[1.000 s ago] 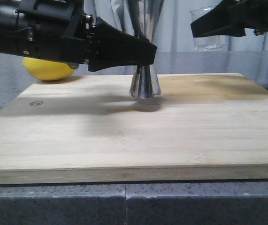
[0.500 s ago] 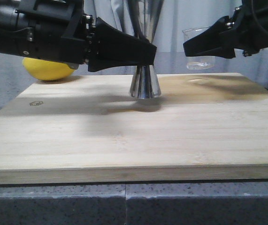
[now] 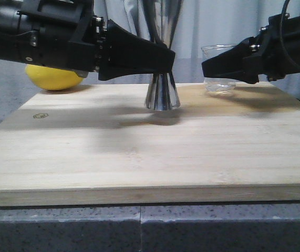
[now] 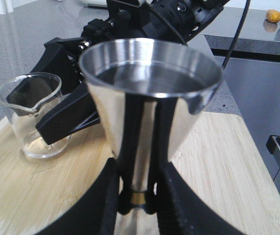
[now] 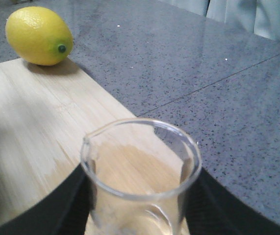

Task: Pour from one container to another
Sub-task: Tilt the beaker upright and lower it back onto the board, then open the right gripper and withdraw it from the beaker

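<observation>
The steel jigger stands upright on the wooden board, its gold waist band pinched by my left gripper, which is shut on it. Liquid shows in its upper cup. To its right the clear glass beaker rests upright on the board's far right part, looking empty, with my right gripper shut around its sides. The wrist view shows the same beaker between black fingers, and the left wrist view shows that beaker beside the jigger.
A yellow lemon lies on the grey counter behind the board's far left corner; that lemon also appears in the right wrist view. The board's near half holds nothing. Grey speckled counter surrounds the board.
My right gripper has lowered the beaker from up high down onto the board and shifted slightly left. The left gripper and jigger have stayed still.
</observation>
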